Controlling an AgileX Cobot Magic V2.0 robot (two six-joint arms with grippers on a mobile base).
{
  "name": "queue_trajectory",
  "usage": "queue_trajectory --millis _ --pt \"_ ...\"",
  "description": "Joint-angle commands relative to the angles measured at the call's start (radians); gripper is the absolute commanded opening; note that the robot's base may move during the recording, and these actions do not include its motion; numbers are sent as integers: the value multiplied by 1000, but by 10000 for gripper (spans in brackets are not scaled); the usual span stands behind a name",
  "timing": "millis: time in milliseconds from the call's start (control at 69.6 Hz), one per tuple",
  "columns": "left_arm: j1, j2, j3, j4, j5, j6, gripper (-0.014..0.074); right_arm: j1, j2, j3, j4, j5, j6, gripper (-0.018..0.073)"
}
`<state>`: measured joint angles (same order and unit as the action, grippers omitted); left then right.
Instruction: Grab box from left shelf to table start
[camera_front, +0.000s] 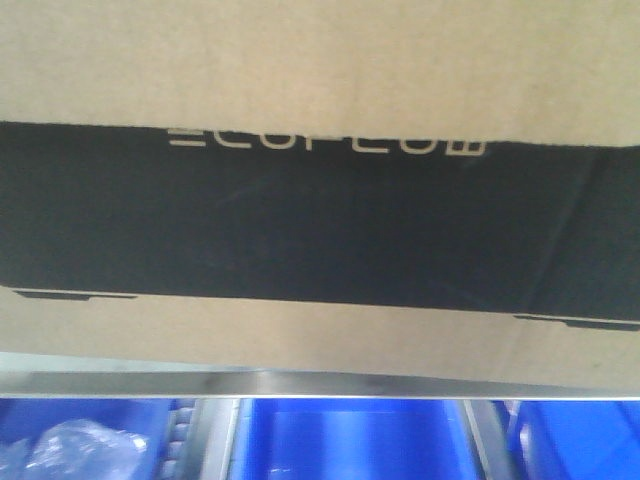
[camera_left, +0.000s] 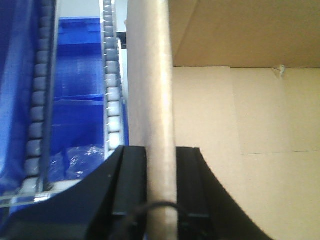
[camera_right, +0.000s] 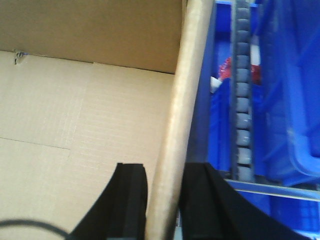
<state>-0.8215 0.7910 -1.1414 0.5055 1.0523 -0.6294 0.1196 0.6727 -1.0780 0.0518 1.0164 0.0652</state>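
The brown cardboard box (camera_front: 320, 60) fills the front view, its black panel with pale "ECOFLOW" lettering facing me. It sits just above the shelf's silver metal front rail (camera_front: 300, 383). In the left wrist view my left gripper (camera_left: 160, 172) is shut on the box's left wall (camera_left: 152, 100), one finger inside and one outside; the open inside of the box (camera_left: 250, 150) shows to the right. In the right wrist view my right gripper (camera_right: 165, 187) is shut on the box's right wall (camera_right: 187, 90), with the box's inside (camera_right: 75, 125) to the left. The table is out of view.
Blue plastic bins (camera_front: 350, 440) sit below the rail; one holds clear plastic bags (camera_front: 85, 450). Grey roller tracks (camera_left: 112, 85) and blue bins (camera_left: 75, 100) lie left of the box; another roller track (camera_right: 242, 100) and blue bins (camera_right: 290, 100) lie to its right.
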Motion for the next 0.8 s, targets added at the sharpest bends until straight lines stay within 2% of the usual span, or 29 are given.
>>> queue_trajectory --millis 0,790 --pt "-17 -10 -37 -54 -211 -10 -96 8 -3 -36 59 -149 -25 58" --pt "-17 -10 -37 -54 -211 -10 -96 8 -3 -36 59 -149 -25 58"
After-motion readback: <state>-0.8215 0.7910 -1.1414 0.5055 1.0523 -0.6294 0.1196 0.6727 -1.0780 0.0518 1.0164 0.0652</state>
